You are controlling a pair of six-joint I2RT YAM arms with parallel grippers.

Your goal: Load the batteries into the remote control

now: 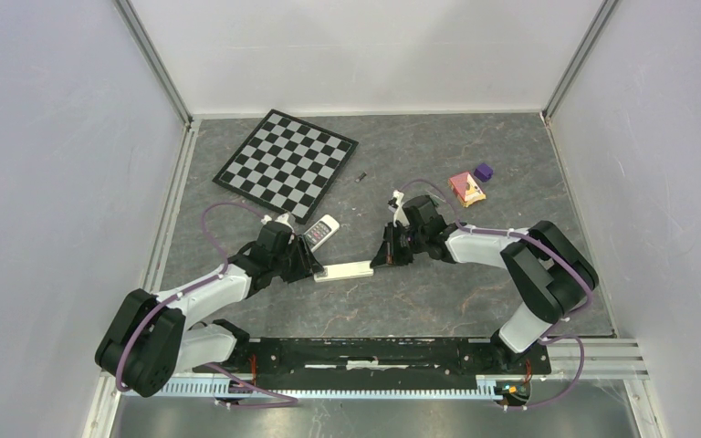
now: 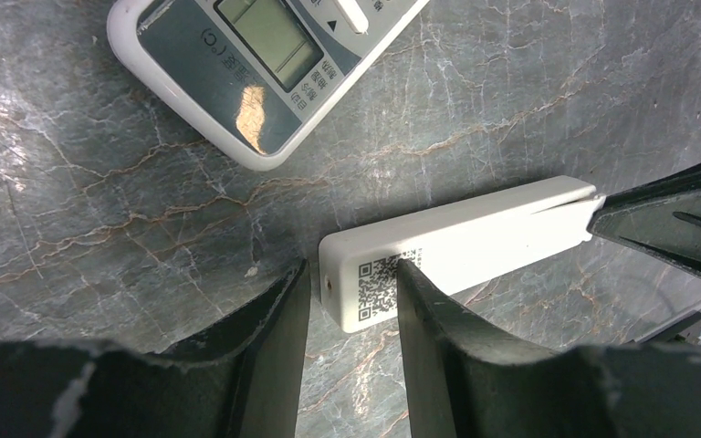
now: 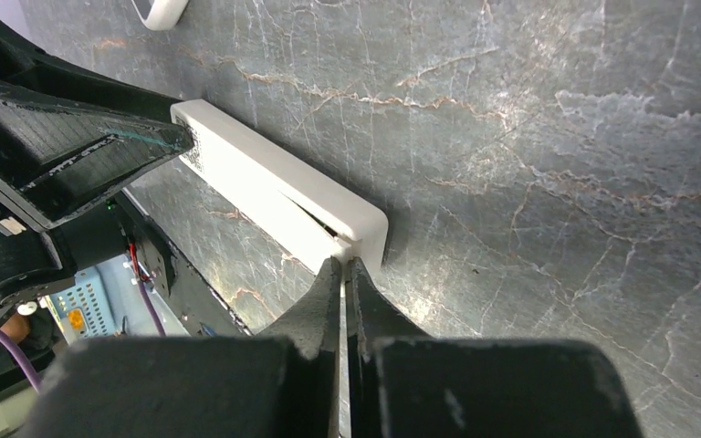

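Observation:
A slim white remote point(image 1: 345, 270) lies back-up on the table, with a QR label point(image 2: 379, 287) at its left end and a cover seam point(image 3: 329, 226) near its right end. My left gripper point(image 1: 313, 266) is open at that left end point(image 2: 351, 274), one finger beside the end and the other finger point(image 2: 420, 301) overlapping the label. My right gripper point(image 1: 385, 255) is shut, and its tips point(image 3: 343, 265) touch the remote's right end at the seam. One small dark battery point(image 1: 362, 175) lies far back by the chessboard. No other batteries are in view.
A second white remote with an LCD screen point(image 1: 320, 230) lies just behind my left gripper point(image 2: 265, 55). A chessboard point(image 1: 286, 164) is at the back left. A pink and yellow object point(image 1: 466, 189) and a purple block point(image 1: 483, 172) sit at the back right.

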